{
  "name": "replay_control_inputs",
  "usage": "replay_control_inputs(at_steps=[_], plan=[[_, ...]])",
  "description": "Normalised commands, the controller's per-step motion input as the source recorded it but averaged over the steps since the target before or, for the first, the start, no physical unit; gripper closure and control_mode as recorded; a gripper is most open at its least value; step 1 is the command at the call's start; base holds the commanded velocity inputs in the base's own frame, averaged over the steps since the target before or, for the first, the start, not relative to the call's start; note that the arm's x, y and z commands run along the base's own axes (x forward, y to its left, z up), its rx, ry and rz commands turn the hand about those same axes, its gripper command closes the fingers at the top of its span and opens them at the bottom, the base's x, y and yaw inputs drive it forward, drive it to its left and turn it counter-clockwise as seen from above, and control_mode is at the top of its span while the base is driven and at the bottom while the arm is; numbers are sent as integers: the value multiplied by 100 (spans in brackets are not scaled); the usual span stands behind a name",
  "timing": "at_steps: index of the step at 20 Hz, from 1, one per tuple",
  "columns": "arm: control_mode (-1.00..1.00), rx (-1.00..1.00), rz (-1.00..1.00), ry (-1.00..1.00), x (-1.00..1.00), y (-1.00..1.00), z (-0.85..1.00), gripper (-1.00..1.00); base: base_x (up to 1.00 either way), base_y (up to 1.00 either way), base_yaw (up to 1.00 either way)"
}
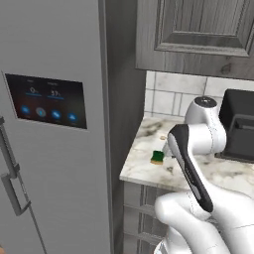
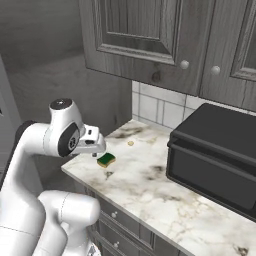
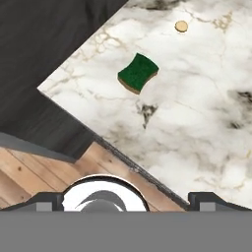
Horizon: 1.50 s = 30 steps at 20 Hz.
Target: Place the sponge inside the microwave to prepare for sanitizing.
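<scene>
One sponge on marble counter, small round disc nearby; claw wide open, empty.

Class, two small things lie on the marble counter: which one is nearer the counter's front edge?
The green sponge. It lies closer to the counter's front edge; the small round tan disc sits farther back, toward the wall.

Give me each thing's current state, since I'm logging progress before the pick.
sponge: lying flat on the counter, green side up, untouched.
microwave: on the counter, door closed.
gripper: open, empty, above the counter's edge near the sponge.
upper cabinets: doors closed.
</scene>
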Motion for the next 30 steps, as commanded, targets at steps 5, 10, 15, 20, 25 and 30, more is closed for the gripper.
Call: replay_control_inputs(at_steps=[5, 10, 15, 20, 25, 30], plan=[[-100, 0, -2, -8, 59, 3, -39, -100, 0, 0, 0], [-100, 0, -10, 0, 58, 3, -28, -100, 0, 0, 0], [-100, 4, -10, 17, 44, 0, -7, -100, 0, 0, 0], [-100, 15, -11, 10, 36, 0, -5, -100, 0, 0, 0], [-100, 8, -24, 2, 32, 0, -27, -100, 0, 0, 0], [-100, -3, -31, 0, 12, 0, -51, -100, 0, 0, 0]])
